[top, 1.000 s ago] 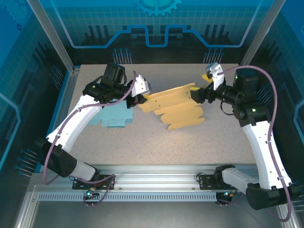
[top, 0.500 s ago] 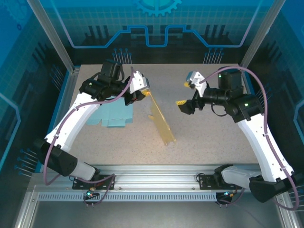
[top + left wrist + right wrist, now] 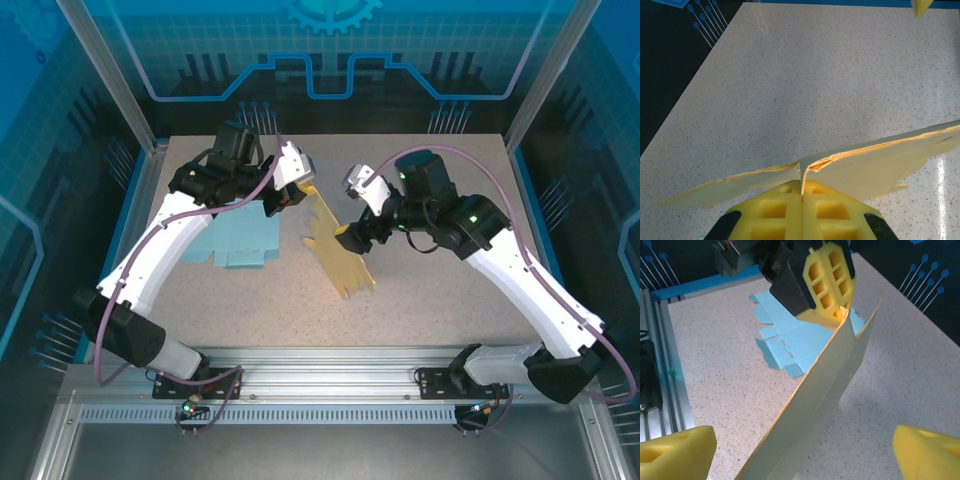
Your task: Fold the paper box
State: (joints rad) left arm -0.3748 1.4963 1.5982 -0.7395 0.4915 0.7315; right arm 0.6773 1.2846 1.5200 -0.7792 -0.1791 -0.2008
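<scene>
The paper box is a flat yellow cardboard blank (image 3: pixel 341 256), held on edge in the air above the table. My left gripper (image 3: pixel 304 190) is shut on its top edge; in the left wrist view the sheet (image 3: pixel 880 162) is pinched between the yellow fingertips (image 3: pixel 775 210). My right gripper (image 3: pixel 350 215) is open just right of the sheet. In the right wrist view the sheet (image 3: pixel 825 390) slants up between the spread fingers (image 3: pixel 675 450) without touching them, up to the left gripper (image 3: pixel 827 285).
A flat light-blue box blank (image 3: pixel 240 240) lies on the speckled table under the left arm, also seen behind the yellow sheet (image 3: pixel 790 335). A metal rail (image 3: pixel 330 385) runs along the near edge. Blue enclosure walls surround the table.
The yellow sheet swung round in the air to hang on edge, held up by the left gripper. The right gripper left the sheet's right end and swung left, close to the sheet.
</scene>
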